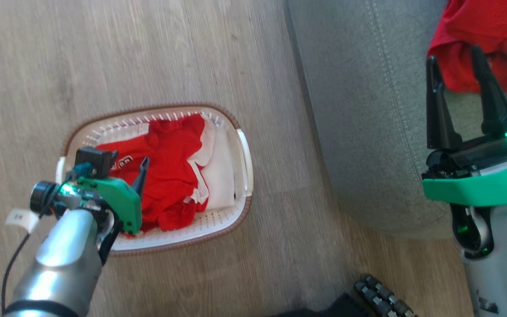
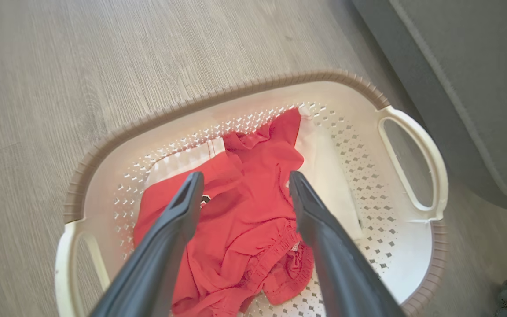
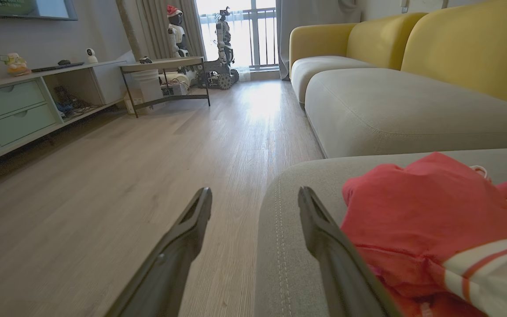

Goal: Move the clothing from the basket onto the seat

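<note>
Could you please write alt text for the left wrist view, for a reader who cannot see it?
The open left gripper hovers over crumpled red and white clothing lying in a white perforated basket with a brown rim. The basket stands on a wood-look floor, close beside the grey seat.

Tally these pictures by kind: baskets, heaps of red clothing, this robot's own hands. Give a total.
White perforated plastic basket with brown rim: 1
Heaps of red-and-white soft jerseys: 2, the basket heap and the seat heap on the grey fabric seat cushion
Dark two-fingered hands, both open: 2, left hand and right hand
Total: 5
</note>
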`<state>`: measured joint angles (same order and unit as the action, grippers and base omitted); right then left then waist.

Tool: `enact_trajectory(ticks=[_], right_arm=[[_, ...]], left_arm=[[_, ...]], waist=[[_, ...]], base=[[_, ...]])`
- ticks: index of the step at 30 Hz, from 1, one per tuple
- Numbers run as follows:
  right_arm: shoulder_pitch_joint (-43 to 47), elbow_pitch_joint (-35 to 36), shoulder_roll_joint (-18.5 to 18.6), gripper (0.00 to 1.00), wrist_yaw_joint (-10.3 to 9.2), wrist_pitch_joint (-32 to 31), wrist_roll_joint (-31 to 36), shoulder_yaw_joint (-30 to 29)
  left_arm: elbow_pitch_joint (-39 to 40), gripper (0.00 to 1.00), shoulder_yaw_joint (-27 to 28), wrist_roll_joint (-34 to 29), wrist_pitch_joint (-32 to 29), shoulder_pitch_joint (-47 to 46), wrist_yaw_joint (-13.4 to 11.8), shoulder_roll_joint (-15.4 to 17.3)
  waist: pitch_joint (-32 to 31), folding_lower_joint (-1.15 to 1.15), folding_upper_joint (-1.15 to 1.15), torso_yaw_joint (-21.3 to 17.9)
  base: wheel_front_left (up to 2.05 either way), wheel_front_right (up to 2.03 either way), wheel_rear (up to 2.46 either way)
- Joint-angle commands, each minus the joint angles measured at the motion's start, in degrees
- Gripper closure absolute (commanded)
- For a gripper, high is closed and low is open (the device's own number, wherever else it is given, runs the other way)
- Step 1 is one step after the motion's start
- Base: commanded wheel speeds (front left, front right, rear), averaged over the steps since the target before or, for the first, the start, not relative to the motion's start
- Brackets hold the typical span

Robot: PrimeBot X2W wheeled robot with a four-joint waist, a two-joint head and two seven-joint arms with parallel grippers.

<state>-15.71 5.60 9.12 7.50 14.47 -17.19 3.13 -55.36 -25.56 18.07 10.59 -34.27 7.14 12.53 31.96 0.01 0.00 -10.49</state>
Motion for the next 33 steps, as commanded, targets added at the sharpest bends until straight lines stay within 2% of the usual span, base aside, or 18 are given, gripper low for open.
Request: enact_trajectory(ticks=[1, 12, 19, 28, 33], right_arm=[[-0.4, 2.3, -0.31, 0.0, -0.01, 0.52, 0.38, 0.78], [-4.15, 4.61, -1.69, 0.0, -0.01, 0.52, 1.15, 0.45], [-5.37, 5.44, -2.84, 0.0, -0.01, 0.52, 1.25, 0.35], [-6.09, 6.32, -4.07, 0.0, -0.01, 0.52, 1.38, 0.33], [-6.18, 6.83, -4.38, 0.0, -0.01, 0.52, 1.41, 0.21]], left_arm=[[-0.19, 0.0, 0.91, 0.06, -0.11, -1.54, 0.29, 1.75], [-12.08, 0.0, -6.33, -1.84, -4.1, -10.67, 0.26, 4.47], [-16.13, 0.0, -11.33, -7.05, -7.38, -14.9, -2.68, 6.02], [-17.59, 0.0, -12.87, -8.53, -9.8, -18.48, -7.29, 7.42], [-17.83, 0.0, -13.85, -9.03, -10.49, -19.8, -6.66, 7.92]], waist=[[2.05, -0.01, 0.0, -0.91], [10.07, -0.01, 0.0, -3.72], [13.98, -0.01, 0.0, -5.6], [17.19, -0.01, 0.0, -7.54], [18.22, -0.01, 0.0, -8.17]], base=[[0.0, 0.0, 0.0], [0.0, 0.0, 0.0], [0.0, 0.0, 0.0], [0.0, 0.0, 0.0], [0.0, 0.0, 0.0]])
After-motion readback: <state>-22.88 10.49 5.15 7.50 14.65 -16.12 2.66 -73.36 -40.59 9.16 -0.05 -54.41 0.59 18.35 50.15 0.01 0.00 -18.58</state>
